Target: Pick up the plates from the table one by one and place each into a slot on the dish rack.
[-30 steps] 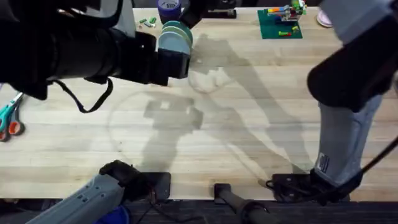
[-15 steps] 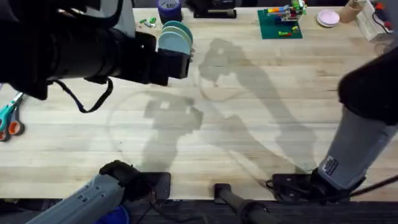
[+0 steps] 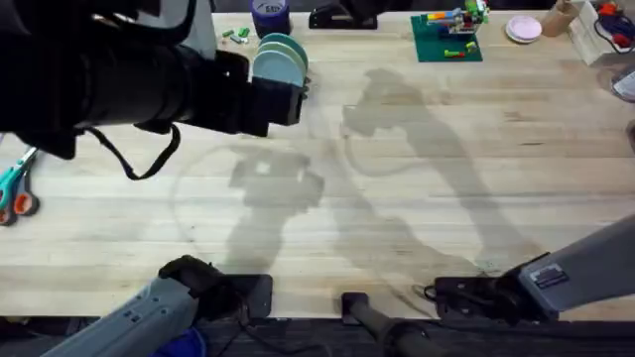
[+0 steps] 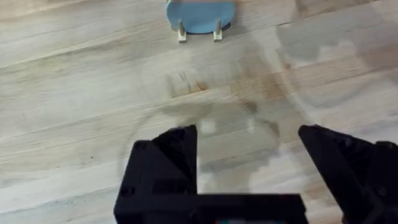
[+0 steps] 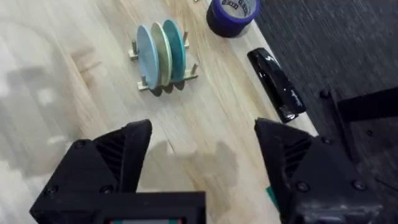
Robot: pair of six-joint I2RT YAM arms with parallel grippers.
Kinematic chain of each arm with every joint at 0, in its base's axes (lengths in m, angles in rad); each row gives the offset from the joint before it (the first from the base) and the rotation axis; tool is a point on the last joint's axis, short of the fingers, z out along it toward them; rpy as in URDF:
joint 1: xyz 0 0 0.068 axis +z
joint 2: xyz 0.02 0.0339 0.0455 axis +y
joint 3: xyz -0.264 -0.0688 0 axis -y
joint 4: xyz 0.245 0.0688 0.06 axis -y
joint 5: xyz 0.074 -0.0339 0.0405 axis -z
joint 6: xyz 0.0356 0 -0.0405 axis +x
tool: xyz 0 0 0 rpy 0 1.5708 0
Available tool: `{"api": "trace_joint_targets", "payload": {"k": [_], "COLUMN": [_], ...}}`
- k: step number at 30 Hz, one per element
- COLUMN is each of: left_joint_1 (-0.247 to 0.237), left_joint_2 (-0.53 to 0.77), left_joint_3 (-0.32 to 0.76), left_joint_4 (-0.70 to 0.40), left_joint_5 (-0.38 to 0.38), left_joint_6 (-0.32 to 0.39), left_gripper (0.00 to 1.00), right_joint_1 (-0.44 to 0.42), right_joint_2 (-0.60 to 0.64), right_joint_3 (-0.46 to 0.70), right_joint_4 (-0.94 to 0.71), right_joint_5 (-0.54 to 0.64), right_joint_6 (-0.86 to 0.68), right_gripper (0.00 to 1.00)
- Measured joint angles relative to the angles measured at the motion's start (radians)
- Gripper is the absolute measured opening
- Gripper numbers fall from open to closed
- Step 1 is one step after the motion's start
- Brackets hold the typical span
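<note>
The right arm has pulled back fast in the last second. Before, it stood tall over the right side of the bench; now only its lower part shows at the near right corner, and its shadow has moved toward the middle of the bench [image 3: 417, 198]. The left arm has not moved; it hangs large and dark over the far left part, close to the rack.

This retreat suggests the right arm has finished its placing, but a pink plate still lies on the bare wood at the far right, so the task does not look finished.

The dish rack [image 5: 163, 79] stands near the far edge, left of the middle, just beside a roll of blue tape [image 5: 232, 14]. In it three plates [image 5: 160, 52] stand upright on edge, close side by side between the thin pegs: a light blue one, a pale yellow-green one in the middle, and a darker blue-green one.

The right gripper [image 5: 202, 158] has its jaws wide apart and holds nothing. The left gripper [image 4: 249, 155] is also spread wide and empty, looking at the rack from its end.
</note>
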State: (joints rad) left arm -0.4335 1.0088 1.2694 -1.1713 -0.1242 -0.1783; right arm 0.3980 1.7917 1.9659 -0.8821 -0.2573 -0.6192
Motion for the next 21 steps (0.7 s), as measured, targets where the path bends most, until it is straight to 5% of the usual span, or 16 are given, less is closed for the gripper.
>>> {"api": "trace_joint_targets", "payload": {"k": [21], "left_joint_1": [0.0], "left_joint_2": [0.0], "left_joint_3": [0.0], "left_joint_4": [0.0], "left_joint_5": [0.0], "left_joint_6": [0.0], "left_gripper": [0.993], "right_joint_1": [0.0], "right_joint_2": [-0.427], "right_joint_3": [-0.492], "right_joint_4": [0.278], "right_joint_5": [0.003], "right_joint_6": [0.25], "right_gripper": [0.992]}}
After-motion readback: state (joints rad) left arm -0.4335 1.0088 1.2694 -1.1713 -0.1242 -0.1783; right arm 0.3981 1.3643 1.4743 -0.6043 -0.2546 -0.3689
